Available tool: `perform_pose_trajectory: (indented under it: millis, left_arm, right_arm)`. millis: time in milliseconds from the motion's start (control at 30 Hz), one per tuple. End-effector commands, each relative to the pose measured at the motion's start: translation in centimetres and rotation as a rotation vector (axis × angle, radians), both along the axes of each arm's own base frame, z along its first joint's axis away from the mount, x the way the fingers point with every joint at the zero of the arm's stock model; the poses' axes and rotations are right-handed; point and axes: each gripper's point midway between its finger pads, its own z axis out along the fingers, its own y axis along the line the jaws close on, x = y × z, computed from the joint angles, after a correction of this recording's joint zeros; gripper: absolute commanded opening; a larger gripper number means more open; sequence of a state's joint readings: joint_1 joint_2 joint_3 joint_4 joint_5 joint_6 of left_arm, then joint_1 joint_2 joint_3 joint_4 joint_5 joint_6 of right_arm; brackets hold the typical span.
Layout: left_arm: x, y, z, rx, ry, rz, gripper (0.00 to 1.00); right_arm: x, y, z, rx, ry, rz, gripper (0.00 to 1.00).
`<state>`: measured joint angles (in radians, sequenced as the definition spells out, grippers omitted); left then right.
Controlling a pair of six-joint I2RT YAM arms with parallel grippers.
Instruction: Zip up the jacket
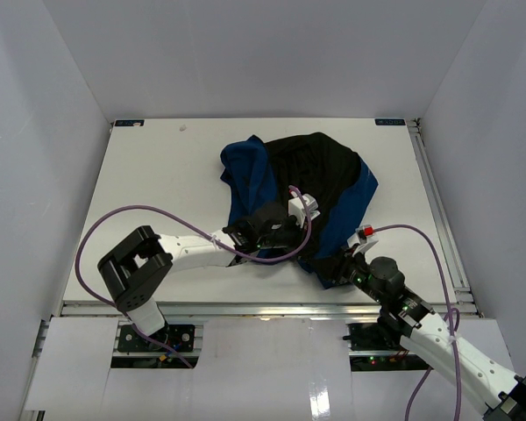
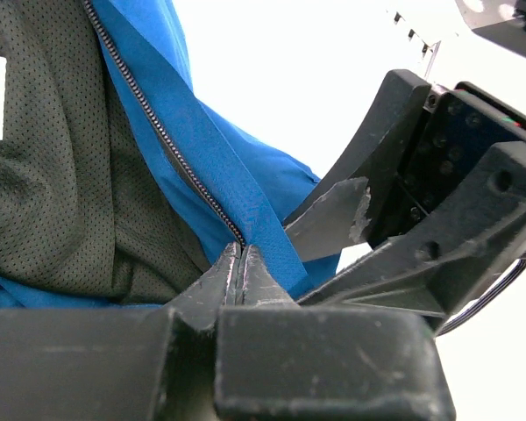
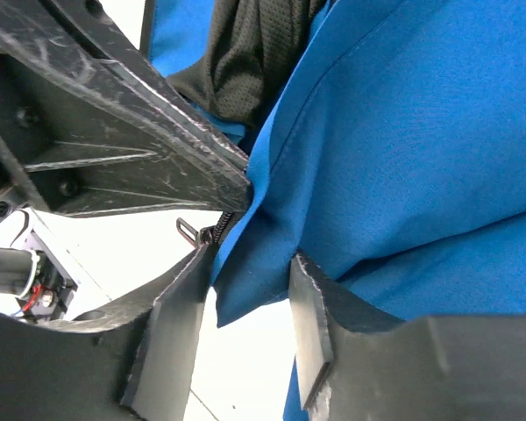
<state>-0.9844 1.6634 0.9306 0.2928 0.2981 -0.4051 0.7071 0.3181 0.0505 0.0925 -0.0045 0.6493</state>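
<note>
Looks like the very start of the zip-up. The soft royal-blue fabric jacket [image 1: 250, 180] with black mesh lining lies open on the white table [image 1: 158, 175], under both pincers. The left pincer [image 2: 243, 260] is clamped on the bottom end of the dark zipper teeth [image 2: 171, 149]. The right pincer [image 3: 245, 289] has its jaws apart around a blue hem corner, with a small metal loop [image 3: 188, 230] just beside one finger. The next move probably needs both ends lined up. It's tight in there, with the pincers nearly touching.

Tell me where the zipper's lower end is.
Left wrist view, centre: the zipper runs down the blue edge of the jacket and ends pinched in the left gripper, with the right gripper just to its right.
</note>
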Motion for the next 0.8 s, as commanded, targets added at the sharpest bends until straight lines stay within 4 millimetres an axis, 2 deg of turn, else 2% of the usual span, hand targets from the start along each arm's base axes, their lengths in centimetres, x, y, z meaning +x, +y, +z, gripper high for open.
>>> perform_pose_trajectory:
  millis: [0, 100, 267, 433, 567, 700, 767]
  left_arm:
    - [0.4, -0.9, 5.2, -0.109, -0.076, 0.009, 0.00]
    - [0.3, -0.7, 5.2, -0.109, -0.080, 0.011, 0.00]
    - [0.2, -0.7, 5.4, -0.112, -0.082, 0.003, 0.00]
    - [0.1, -0.6, 5.3, -0.111, -0.081, -0.001, 0.00]
    - [0.1, -0.6, 5.6, -0.118, -0.083, 0.004, 0.00]
    - [0.1, -0.5, 5.7, -0.121, -0.081, 0.005, 0.00]
    - [0.1, -0.4, 6.0, -0.124, -0.085, 0.009, 0.00]
  right_arm:
    - [-0.6, -0.3, -3.5, -0.039, 0.042, 0.007, 0.42]
    - [-0.5, -0.3, -3.3, -0.032, 0.033, 0.006, 0.33]
    - [-0.3, -0.1, -2.5, 0.012, -0.009, 0.006, 0.34]
    - [0.2, -0.4, -2.1, 0.025, -0.029, -0.025, 0.40]
    - [0.2, -0.3, -2.1, 0.024, -0.022, -0.027, 0.38]
    - [0.2, -0.4, -2.7, 0.009, -0.004, -0.033, 0.13]
    - [0.3, -0.5, -2.8, 0.005, -0.003, -0.037, 0.08]
